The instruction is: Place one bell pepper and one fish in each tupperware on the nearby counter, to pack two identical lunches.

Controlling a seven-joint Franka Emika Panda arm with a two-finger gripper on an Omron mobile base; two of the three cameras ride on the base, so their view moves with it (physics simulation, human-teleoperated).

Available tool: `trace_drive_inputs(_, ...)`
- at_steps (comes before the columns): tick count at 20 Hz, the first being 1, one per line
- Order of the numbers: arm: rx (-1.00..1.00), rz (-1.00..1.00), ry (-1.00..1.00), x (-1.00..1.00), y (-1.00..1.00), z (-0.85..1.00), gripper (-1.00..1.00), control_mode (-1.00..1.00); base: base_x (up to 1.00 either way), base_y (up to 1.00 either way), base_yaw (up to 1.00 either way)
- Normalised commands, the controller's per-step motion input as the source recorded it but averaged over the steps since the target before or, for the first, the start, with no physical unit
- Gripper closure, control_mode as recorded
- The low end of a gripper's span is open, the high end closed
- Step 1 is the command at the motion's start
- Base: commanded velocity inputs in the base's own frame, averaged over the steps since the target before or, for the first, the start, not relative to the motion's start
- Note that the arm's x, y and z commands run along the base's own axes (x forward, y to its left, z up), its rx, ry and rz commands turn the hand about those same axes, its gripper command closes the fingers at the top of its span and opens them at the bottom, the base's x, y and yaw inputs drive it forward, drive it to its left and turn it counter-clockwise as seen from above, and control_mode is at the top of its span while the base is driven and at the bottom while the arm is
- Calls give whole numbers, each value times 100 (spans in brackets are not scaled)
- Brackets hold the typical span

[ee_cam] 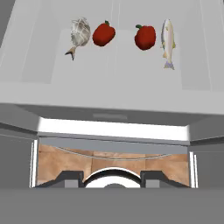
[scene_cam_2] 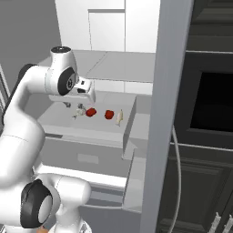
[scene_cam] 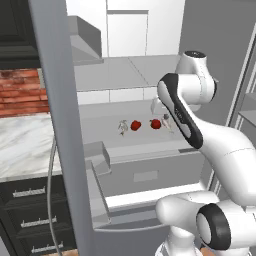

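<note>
Nothing looks packed yet: both red bell peppers (ee_cam: 103, 34) (ee_cam: 145, 36) and both fish (ee_cam: 79, 34) (ee_cam: 168, 40) lie in a row on the grey fridge shelf (ee_cam: 127, 74), upper part of the hand view. The gripper (ee_cam: 113, 177) holds nothing, jaws wide open. The marble counter (scene_cam: 22, 142) sits at the left base view's left edge.

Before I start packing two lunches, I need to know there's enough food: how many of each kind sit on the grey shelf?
Bell peppers: 2, one beside the curled fish, one beside the long fish.
Fish: 2, one curled, one long and straight.
Total: 4, enough for one pepper and one fish per lunch.
</note>
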Motion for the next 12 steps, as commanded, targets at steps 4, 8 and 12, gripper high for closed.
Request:
trace_drive_inputs(4, 0, -2, 0, -40, -4, -15, -100, -100, 0, 0, 0)
trace_drive_inputs(8, 0, -2, -12, -70, -3, -76, -100, -100, 0, 0, 0)
trace_drive_inputs(12, -1, -4, -14, -42, 0, -81, -100, -100, 0, 0, 0)
